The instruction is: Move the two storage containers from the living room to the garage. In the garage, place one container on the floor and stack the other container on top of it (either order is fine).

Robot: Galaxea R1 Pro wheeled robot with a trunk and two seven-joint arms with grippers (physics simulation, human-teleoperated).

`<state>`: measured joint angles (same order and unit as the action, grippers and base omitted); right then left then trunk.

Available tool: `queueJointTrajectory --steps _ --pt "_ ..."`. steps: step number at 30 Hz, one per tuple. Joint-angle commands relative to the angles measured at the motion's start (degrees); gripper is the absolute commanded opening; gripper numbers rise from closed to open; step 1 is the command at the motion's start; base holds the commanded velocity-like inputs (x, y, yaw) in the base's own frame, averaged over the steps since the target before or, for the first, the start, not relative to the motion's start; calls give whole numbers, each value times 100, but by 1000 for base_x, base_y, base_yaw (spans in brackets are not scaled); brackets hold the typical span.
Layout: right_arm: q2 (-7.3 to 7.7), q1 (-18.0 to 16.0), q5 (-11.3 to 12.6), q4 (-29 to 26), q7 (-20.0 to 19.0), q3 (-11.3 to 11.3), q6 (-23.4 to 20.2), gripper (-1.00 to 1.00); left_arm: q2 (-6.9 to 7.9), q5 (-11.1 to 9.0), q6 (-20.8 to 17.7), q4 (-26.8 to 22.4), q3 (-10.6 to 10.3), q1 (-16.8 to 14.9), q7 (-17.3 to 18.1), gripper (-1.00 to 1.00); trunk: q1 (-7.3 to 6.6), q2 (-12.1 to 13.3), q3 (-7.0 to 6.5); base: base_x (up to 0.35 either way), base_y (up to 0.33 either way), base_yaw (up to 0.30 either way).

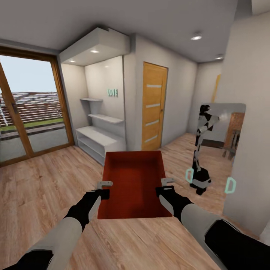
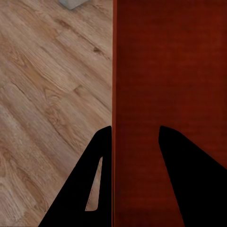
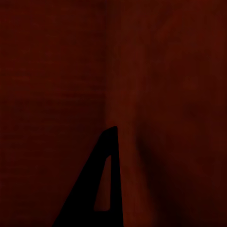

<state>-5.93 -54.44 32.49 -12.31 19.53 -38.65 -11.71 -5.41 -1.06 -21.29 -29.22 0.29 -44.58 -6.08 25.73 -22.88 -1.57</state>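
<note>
One orange-red storage container (image 1: pixel 134 183) hangs level in front of me above light wood-plank flooring (image 1: pixel 48 180), its open top facing up. My left gripper (image 1: pixel 105 184) is shut on its left wall. In the left wrist view the two black fingers (image 2: pixel 90 179) straddle that wall (image 2: pixel 170 71), one outside and one inside. My right gripper (image 1: pixel 167 181) is shut on the right wall. The right wrist view has one finger (image 3: pixel 106 179) against the dark red plastic (image 3: pixel 56 94). The garage and its concrete floor are out of view.
A wood-panelled door (image 1: pixel 153 107) stands shut straight ahead. White shelves (image 1: pixel 99 138) fill an alcove to its left, and a glass sliding door (image 1: pixel 30 112) is at far left. A wall mirror (image 1: pixel 219 146) at right reflects the robot. A corridor runs on behind it.
</note>
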Motion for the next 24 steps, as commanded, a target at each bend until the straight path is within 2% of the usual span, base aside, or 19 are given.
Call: queueJointTrajectory --steps 1,6,24 --pt "123 -5 -120 -26 42 94 178 -100 5 -34 -31 4 24 2 -46 -100 5 -4 2 321 0 268" --pt "126 -3 -120 -26 42 94 178 -100 5 -34 -27 4 24 2 -45 -100 5 -4 2 321 0 152" --pt "127 -4 -120 -26 42 94 178 -100 5 -34 -24 24 24 2 -42 -100 5 -4 2 321 0 4"
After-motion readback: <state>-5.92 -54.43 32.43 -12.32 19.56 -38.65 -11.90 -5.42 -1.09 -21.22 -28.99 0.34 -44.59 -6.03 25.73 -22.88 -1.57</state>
